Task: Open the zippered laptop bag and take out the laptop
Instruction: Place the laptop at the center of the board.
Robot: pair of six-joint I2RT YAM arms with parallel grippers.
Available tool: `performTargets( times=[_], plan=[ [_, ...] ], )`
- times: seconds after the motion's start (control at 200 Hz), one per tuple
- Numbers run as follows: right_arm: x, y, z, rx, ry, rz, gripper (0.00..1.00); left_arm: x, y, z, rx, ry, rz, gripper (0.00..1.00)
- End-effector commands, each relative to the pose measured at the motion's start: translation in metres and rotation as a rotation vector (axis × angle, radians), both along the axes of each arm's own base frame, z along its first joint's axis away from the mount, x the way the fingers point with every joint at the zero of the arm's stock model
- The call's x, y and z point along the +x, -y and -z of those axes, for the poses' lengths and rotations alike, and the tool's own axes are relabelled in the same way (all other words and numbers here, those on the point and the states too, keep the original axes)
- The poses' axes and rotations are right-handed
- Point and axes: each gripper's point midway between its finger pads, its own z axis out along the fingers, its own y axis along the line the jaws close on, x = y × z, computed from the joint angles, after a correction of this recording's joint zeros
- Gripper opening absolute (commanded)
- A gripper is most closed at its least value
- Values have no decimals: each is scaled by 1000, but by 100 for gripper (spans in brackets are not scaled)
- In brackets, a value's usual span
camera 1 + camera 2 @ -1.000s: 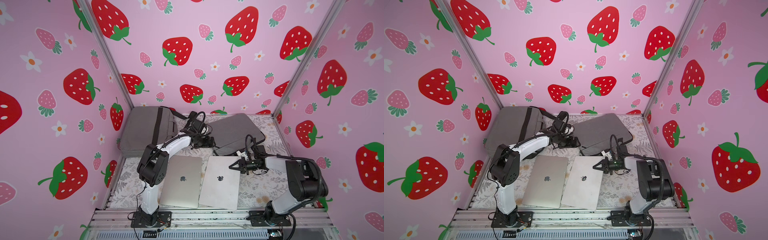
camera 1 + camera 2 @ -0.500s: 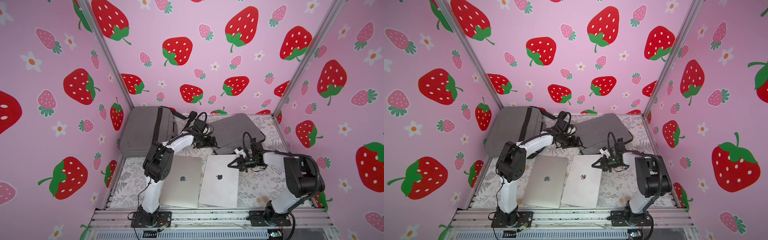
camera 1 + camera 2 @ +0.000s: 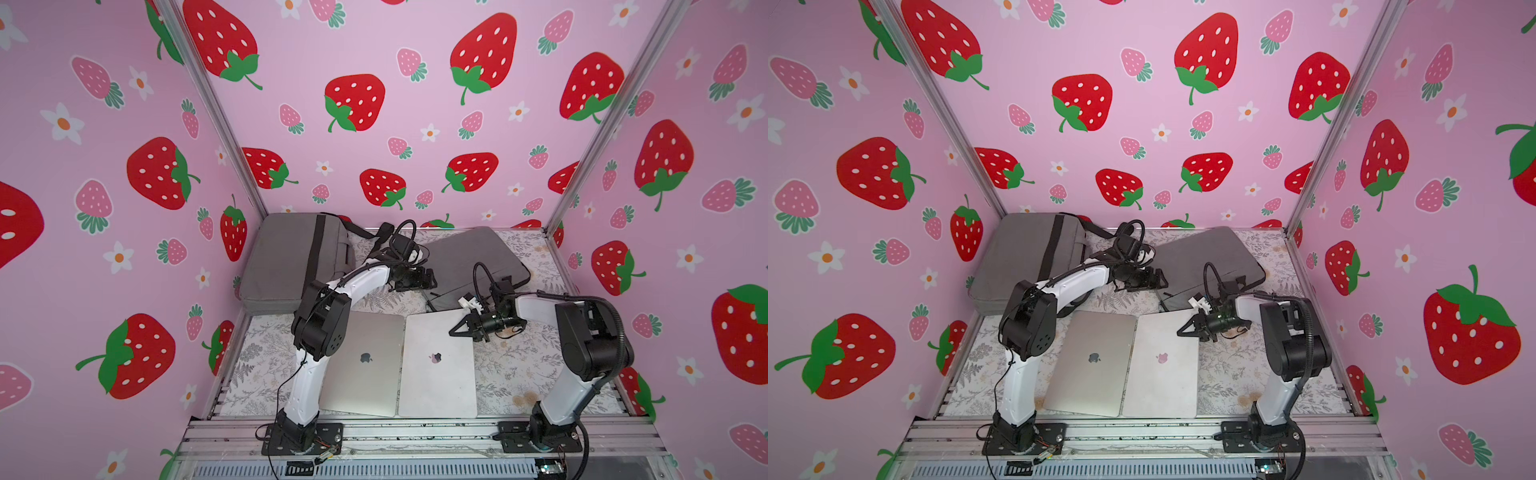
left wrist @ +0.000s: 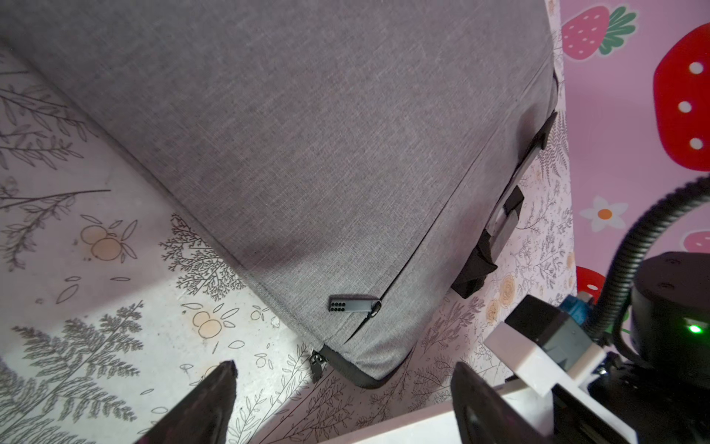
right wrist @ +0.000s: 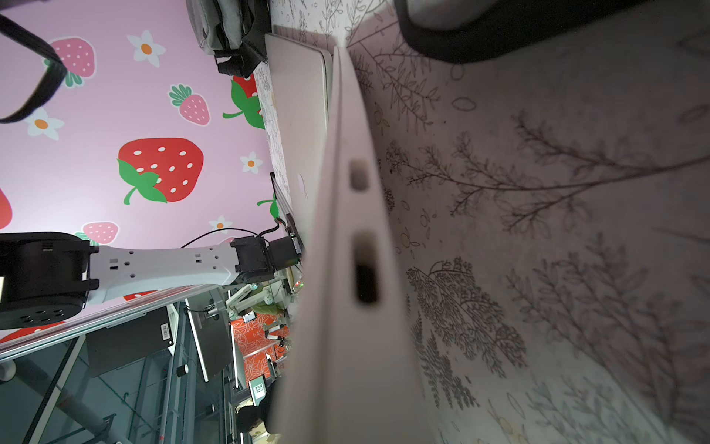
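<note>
our left hand hangs wide open over the floral tabletop. our right hand is narrow, pinched on the far right corner of the pale laptop. pink strawberry walls close in three sides. the grey zippered bag lies at the far right, its near corner and zipper pull just ahead of the left hand, not touching. we see that laptop beside a silver laptop, with a larger grey bag far left. since a second ago the left hand has edged nearer the bag and the right hand has slid a little leftward.
</note>
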Motion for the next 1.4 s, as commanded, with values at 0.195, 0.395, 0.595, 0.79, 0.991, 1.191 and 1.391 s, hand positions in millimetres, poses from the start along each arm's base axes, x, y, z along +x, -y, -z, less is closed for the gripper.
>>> performTargets(
  times=[0.195, 0.395, 0.595, 0.79, 0.991, 1.191, 1.391],
  plan=[
    [-2, 5, 22, -97, -24, -10, 21, 7, 5, 4, -28, -28, 17, 89],
    [1, 11, 30, -151, -15, 7, 36, 8, 6, 5, -30, -33, 22, 89],
    [2, 20, 39, -236, -2, 18, 54, 11, 8, 7, -42, -43, 22, 89],
    [3, 33, 43, -314, 21, 41, 63, 15, 11, 14, -46, -66, 14, 88],
    [-1, 37, 40, -334, 30, 52, 65, 19, 16, 26, -56, -114, -11, 87],
    [-6, 41, 37, -347, 41, 65, 65, 20, 17, 38, -57, -150, -40, 86],
    [-8, 46, 35, -363, 50, 76, 66, 23, 28, 51, -115, -195, -48, 72]
  ],
)
